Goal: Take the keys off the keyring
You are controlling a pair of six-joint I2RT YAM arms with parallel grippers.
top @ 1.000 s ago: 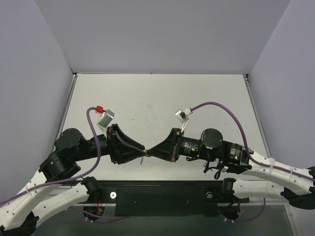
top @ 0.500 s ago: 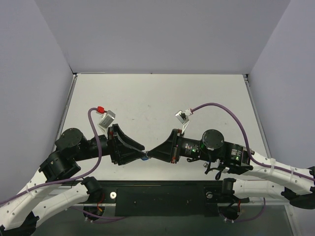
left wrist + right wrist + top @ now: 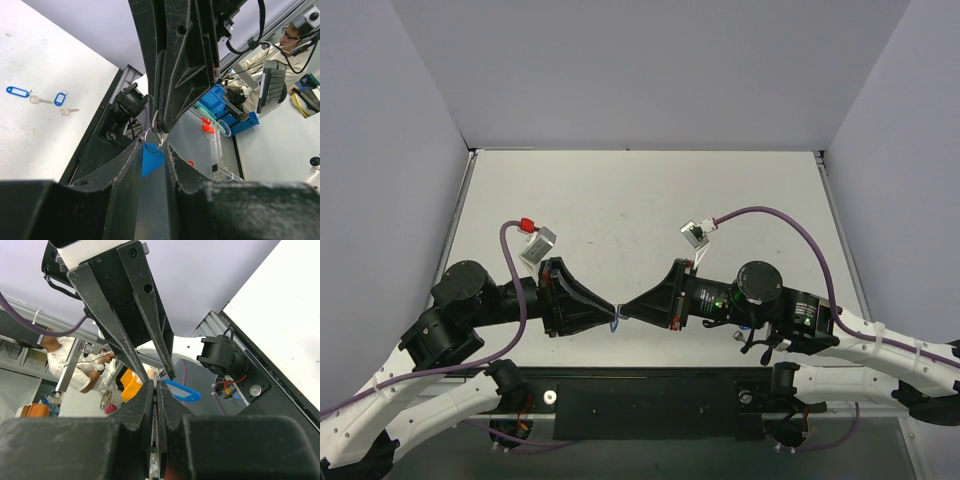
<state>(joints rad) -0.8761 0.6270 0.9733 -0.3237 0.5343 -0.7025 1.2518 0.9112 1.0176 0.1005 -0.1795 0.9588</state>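
Two keys: the keys (image 3: 40,100) lie flat on the desk (image 3: 60,60), off the ring. In the left wrist view they sit well away from both tools, out to one side of the left tool's fingers. Each has one of the blue-rimmed key tags (image 3: 17,91) beside it.
One keyring: the keyring (image 3: 151,136) is a thin wire loop with a blue tag (image 3: 150,159). It is up off the desk, between the two tool tips.
Two tools: they meet tip to tip, pointing at each other over the near part of the desk.
Left tool: the left tool (image 3: 612,316) is closed to a narrow slot but does not grip the keyring's blue tag, which hangs free. The wire loop stands just beyond its tips.
Right tool: the right tool (image 3: 626,312) has its fingers pressed together, with only a hairline slit showing. Its point grips the wire loop on the side away from the left tool.
Hard to see: from above, the keyring is only a blue speck between the tips, and the keys are too small to find. In the right wrist view the wire is hidden by that tool's own fingers, and only the blue tag shows just past them.
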